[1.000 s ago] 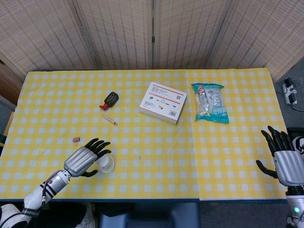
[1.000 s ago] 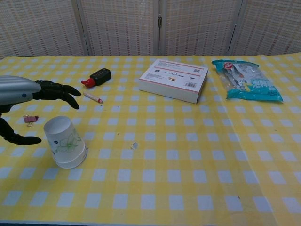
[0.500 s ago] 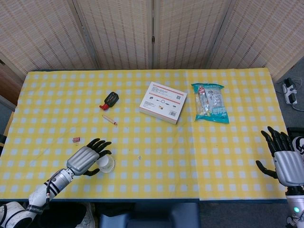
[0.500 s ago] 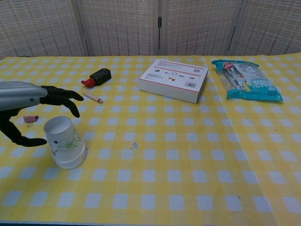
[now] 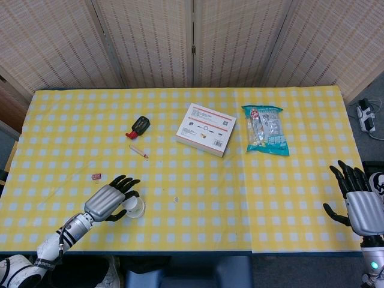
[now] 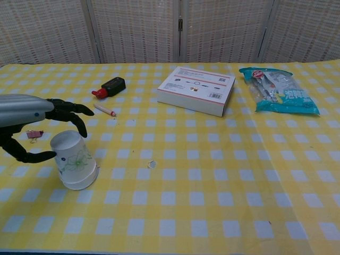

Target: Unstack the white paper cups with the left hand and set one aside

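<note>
Fingers of left hand bracket white paper cups (contact unclear).

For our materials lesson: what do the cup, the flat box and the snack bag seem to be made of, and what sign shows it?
Cup: likely paper, matte white with a faint green print and a rolled rim.
Box: probably cardboard, smooth printed white top, sharp folded edges.
Bag: seemingly plastic film, glossy, crinkled, partly see-through, with sealed ends.

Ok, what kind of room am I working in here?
Probably a staged test or lab corner: a table under a yellow checked tablecloth, woven folding screens behind it, and a power strip on the floor.
</note>
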